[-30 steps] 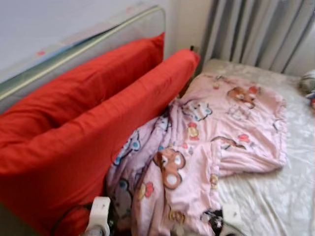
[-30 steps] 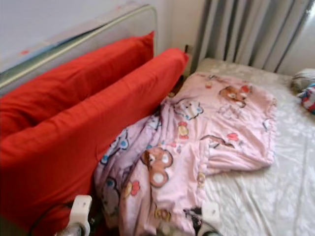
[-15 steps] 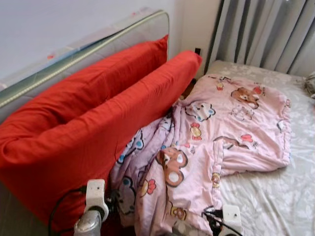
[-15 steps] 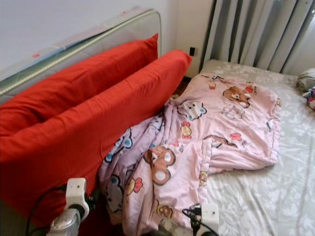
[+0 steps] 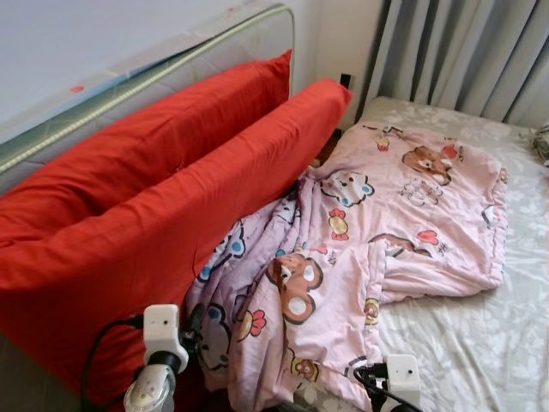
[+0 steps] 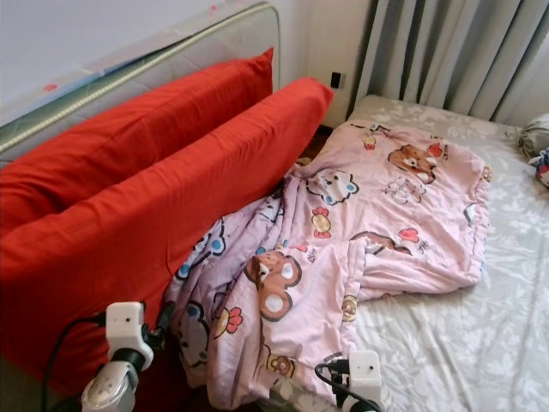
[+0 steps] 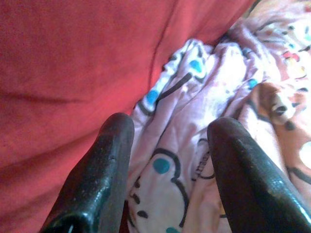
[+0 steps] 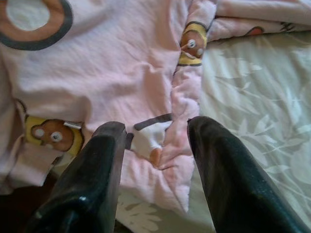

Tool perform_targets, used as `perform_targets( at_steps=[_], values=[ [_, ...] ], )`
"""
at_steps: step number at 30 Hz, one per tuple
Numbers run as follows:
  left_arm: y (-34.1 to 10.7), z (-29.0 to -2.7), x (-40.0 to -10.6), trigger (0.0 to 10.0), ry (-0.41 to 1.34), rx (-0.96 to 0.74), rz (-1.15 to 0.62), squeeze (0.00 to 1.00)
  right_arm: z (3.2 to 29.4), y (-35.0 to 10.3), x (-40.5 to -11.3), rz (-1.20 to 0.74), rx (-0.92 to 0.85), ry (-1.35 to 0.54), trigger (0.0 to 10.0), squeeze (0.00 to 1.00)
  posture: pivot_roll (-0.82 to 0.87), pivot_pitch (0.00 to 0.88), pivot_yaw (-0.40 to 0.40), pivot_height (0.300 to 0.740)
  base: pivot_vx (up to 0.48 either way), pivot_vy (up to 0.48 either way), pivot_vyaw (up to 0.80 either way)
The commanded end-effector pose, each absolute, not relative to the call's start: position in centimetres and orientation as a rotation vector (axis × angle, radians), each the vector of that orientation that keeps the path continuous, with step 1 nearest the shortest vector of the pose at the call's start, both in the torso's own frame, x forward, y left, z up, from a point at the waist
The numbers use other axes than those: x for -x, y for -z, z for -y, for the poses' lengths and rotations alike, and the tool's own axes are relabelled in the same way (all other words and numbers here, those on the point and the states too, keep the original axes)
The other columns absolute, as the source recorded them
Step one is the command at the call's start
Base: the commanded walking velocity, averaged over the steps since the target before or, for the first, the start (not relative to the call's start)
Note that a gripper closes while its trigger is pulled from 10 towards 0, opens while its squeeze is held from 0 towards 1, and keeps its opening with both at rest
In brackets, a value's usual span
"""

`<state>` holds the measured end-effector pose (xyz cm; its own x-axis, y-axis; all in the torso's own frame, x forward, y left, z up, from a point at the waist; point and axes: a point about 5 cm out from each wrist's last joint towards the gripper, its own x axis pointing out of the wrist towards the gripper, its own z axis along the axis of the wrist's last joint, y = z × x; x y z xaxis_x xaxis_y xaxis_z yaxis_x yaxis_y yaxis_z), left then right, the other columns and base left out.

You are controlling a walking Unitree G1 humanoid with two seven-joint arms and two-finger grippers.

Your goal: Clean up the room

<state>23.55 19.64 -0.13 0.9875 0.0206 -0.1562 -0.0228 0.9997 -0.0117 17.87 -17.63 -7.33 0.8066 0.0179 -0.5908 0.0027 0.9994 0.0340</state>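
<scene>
Blanket: pink cartoon-print blanket (image 5: 377,232) lies crumpled on the bed, its far part spread flat toward the curtain end, its near part bunched in folds against the red cushion and reaching the bed's near edge.
Bed: mattress under a grey-white leaf-pattern sheet (image 5: 480,343), bare along the side away from the cushion and at the near edge.
Cushion: one long red cushion (image 5: 171,197), folded double, stands on edge along the headboard (image 5: 171,64); its front half touches the blanket.
Curtain: grey pleated curtain (image 5: 463,51) hangs behind the bed's far end.
Left gripper: left gripper (image 7: 167,160) hovers low at the near edge where blanket meets red cushion; its two black fingers stand wide apart, with blanket folds between and beyond them, gripping nothing.
Right gripper: right gripper (image 8: 153,155) sits over the blanket's near hem beside the bare sheet; fingers spread wide, the pink fabric edge lying between them, not pinched.
Far corner: a bundled grey and coloured object (image 6: 536,146) rests on the sheet, too cut off to identify.
</scene>
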Motion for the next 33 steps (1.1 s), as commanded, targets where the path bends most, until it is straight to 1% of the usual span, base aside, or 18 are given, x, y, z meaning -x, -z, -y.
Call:
perform_targets(
  at_steps=[1, 2, 3, 4, 5, 7, 16, 19, 20, 24, 28, 32, 33],
  values=[
    [-0.1, -19.6, -23.1, 10.0, -0.015, 0.011, -0.142, 0.0, 17.9, 7.5, -17.4, -0.637, -0.037, 0.007, 10.0, 0.0, -0.11, 0.084, -0.008, 0.74, 0.0, 0.0, 0.0],
    [-0.1, -19.6, -23.0, 10.0, -0.015, 0.009, -0.138, 0.0, 17.7, 6.6, -18.7, -0.556, -0.029, -0.005, 10.0, 0.0, -0.11, 0.084, -0.011, 0.74, 0.0, 0.0, 0.0],
    [-0.2, -19.7, -22.9, 10.0, -0.015, 0.007, -0.131, 0.0, 17.0, 2.8, -22.9, -0.275, -0.012, -0.036, 10.0, 0.0, -0.1, 0.086, -0.014, 0.74, 0.0, 0.0, 0.0],
    [-0.3, -19.7, -22.8, 10.0, -0.015, 0.005, -0.128, 0.0, 16.8, 1.3, -24.0, -0.185, -0.009, -0.044, 10.0, 0.0, -0.1, 0.086, -0.014, 0.74, 0.0, 0.0, 0.0],
    [-0.4, -19.7, -22.8, 10.0, -0.015, 0.005, -0.122, 0.0, 16.9, 0.8, -24.4, -0.152, -0.005, -0.051, 10.0, 0.0, -0.1, 0.084, -0.018, 0.74, 0.0, 0.0, 0.0],
    [-0.7, -19.6, -22.6, 10.0, -0.009, 0.001, -0.105, 0.0, 17.6, 1.3, -24.1, -0.182, -0.003, -0.048, 10.0, 0.0, -0.1, 0.084, -0.019, 0.74, 0.0, 0.0, 0.0],
    [-1.2, -19.5, -23.0, 10.0, -0.007, -0.003, -0.088, 0.0, 17.5, -0.4, -25.0, -0.088, 0.009, -0.034, 10.0, 0.0, -0.11, 0.074, -0.024, 0.74, 0.0, 0.0, 0.0],
    [-1.6, -19.5, -23.0, 10.0, -0.012, 0.005, -0.069, 0.0, 17.7, -0.4, -24.7, -0.087, 0.003, 0.003, 10.0, 0.0, -0.11, 0.068, -0.025, 0.74, 0.0, 0.0, 0.0],
    [-1.6, -19.6, -23.1, 10.0, -0.02, 0.011, -0.07, 0.0, 17.7, 0.0, -24.4, -0.113, -0.007, 0.026, 10.0, 0.0, -0.1, 0.062, -0.023, 0.74, 0.0, 0.0, 0.0],
    [-1.7, -19.3, -23.5, 10.0, -0.015, 0.014, -0.083, 0.0, 17.2, 0.4, -24.1, -0.145, -0.021, 0.052, 10.0, 0.0, -0.11, 0.058, -0.018, 0.74, 0.0, 0.0, 0.0],
    [-2.3, -18.6, -24.5, 10.0, 0.015, 0.026, -0.068, 0.0, 16.1, 0.0, -24.6, -0.12, -0.029, 0.0, 10.0, 0.0, -0.12, 0.036, -0.013, 0.74, 0.0, 0.0, 0.0],
    [-2.4, -18.5, -24.8, 10.0, 0.017, 0.029, -0.066, 0.0, 16.2, 0.0, -24.6, -0.133, -0.016, -0.001, 10.0, 0.0, -0.12, 0.031, -0.013, 0.74, 0.0, 0.0, 0.0],
    [-2.4, -18.5, -24.9, 10.0, 0.017, 0.03, -0.069, 0.0, 16.4, 0.2, -24.5, -0.161, 0.0, 0.003, 10.0, 0.0, -0.12, 0.029, -0.014, 0.74, 0.0, 0.0, 0.0]
  ],
)
